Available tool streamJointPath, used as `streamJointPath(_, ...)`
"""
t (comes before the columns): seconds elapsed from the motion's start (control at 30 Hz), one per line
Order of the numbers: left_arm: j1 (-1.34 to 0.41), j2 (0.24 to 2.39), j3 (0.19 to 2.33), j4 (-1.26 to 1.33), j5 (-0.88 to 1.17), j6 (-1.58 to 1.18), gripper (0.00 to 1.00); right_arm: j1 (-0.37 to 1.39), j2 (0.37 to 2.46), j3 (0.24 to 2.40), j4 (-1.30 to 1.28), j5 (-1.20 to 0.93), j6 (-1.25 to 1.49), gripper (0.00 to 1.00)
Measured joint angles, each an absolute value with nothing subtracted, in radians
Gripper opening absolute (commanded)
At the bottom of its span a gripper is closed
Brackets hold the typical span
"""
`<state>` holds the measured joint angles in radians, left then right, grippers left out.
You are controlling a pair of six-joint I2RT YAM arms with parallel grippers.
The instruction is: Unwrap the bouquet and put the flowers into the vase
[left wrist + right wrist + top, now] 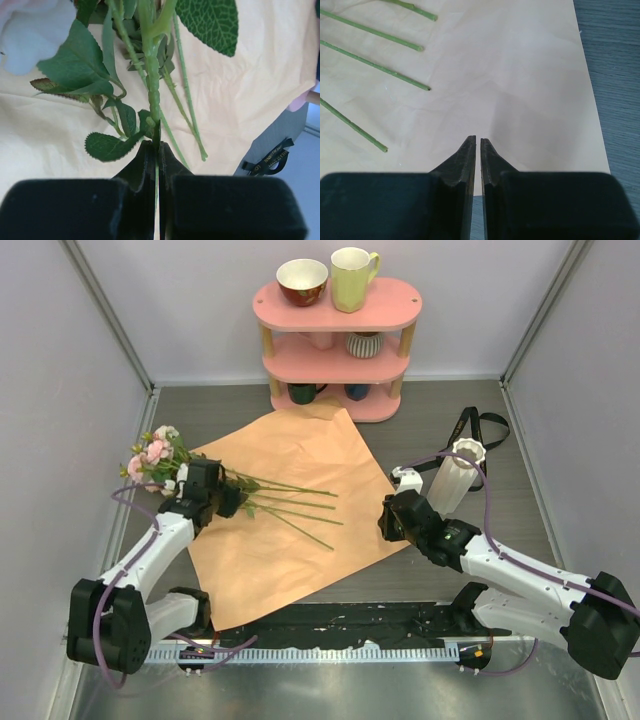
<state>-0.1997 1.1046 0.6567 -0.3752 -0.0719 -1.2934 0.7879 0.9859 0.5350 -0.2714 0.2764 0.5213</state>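
The bouquet's wrapping paper lies spread flat, tan-orange side up, on the table. The flowers, pink and cream roses with green leaves, sit at the paper's left corner, and their stems fan out to the right across the sheet. My left gripper is shut on one green stem, with the other stems loose beside it. My right gripper hovers over the paper's right edge, shut with nothing between its tips. The white ribbed vase stands upright just behind the right gripper.
The black ribbon lies on the table behind the vase. A pink shelf at the back carries a bowl, a yellow mug and a striped cup. White walls enclose both sides.
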Motion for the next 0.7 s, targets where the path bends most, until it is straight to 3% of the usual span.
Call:
streamJointPath(0.13, -0.199, 1.124, 0.595, -0.313, -0.037, -1.307, 0.06, 0.788, 0.986, 0.535, -0.272, 0.277, 0.521, 0.14)
streamJointPath(0.33, -0.194, 1.124, 0.496, -0.226, -0.019, -1.356, 0.24, 0.788, 0.986, 0.535, -0.273, 0.278, 0.521, 0.14)
streamJointPath(0.53, -0.19, 1.121, 0.46, -0.174, -0.012, -1.376, 0.15, 0.788, 0.986, 0.535, -0.273, 0.279, 0.521, 0.14)
streamJointPath(0.57, -0.189, 1.117, 0.459, -0.167, -0.008, -1.375, 0.03, 0.788, 0.986, 0.535, -0.274, 0.279, 0.521, 0.14)
streamJointPath(0.6, -0.187, 1.108, 0.456, -0.158, -0.002, -1.374, 0.0, 0.788, 0.986, 0.535, -0.274, 0.279, 0.521, 0.14)
streamJointPath(0.7, -0.187, 1.067, 0.45, -0.144, 0.005, -1.368, 0.0, 0.788, 0.986, 0.535, -0.274, 0.279, 0.521, 0.14)
